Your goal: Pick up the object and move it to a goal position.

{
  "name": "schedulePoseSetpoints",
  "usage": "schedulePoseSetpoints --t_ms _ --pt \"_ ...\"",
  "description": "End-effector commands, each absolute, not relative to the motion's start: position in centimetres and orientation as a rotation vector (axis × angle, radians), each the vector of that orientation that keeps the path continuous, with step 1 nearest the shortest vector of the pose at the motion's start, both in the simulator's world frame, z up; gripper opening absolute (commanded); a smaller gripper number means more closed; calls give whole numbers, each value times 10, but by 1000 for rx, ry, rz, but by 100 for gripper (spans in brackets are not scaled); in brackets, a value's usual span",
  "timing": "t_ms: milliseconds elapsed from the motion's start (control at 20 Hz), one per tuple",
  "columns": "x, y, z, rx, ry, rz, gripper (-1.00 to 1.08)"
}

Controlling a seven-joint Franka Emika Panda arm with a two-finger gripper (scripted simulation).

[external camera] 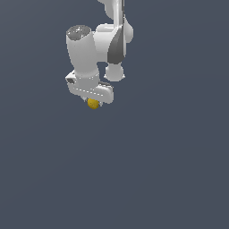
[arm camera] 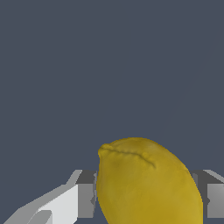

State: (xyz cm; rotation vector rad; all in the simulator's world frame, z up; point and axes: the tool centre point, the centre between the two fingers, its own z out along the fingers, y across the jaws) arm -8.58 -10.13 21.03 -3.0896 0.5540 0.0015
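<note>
lemon-like object (arm camera: 148, 183): yellow-orange, darker crease near one end
gripper (external camera: 93, 102): white body, grey fingers (arm camera: 86, 194)
arm (external camera: 114, 40): white with dark grey joint
background: plain slate blue-grey

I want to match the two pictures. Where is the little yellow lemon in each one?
Exterior view: the lemon peeks out just under the white gripper, in the upper part of the picture, toward the exterior view's left.
Wrist view: the lemon looks big and close, sitting between the two fingers.
Shared landmark: the gripper on either side of the lemon shows in both views.
</note>
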Motion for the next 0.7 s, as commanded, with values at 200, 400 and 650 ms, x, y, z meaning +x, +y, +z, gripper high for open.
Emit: schedulePoseSetpoints --t_ms 200,400,650 --pt "-109 -135 243 -3090 553 1 -100" --pt "-117 -147 255 -3091 553 0 -100" --pt "-119 -153 260 -3092 553 0 -100"
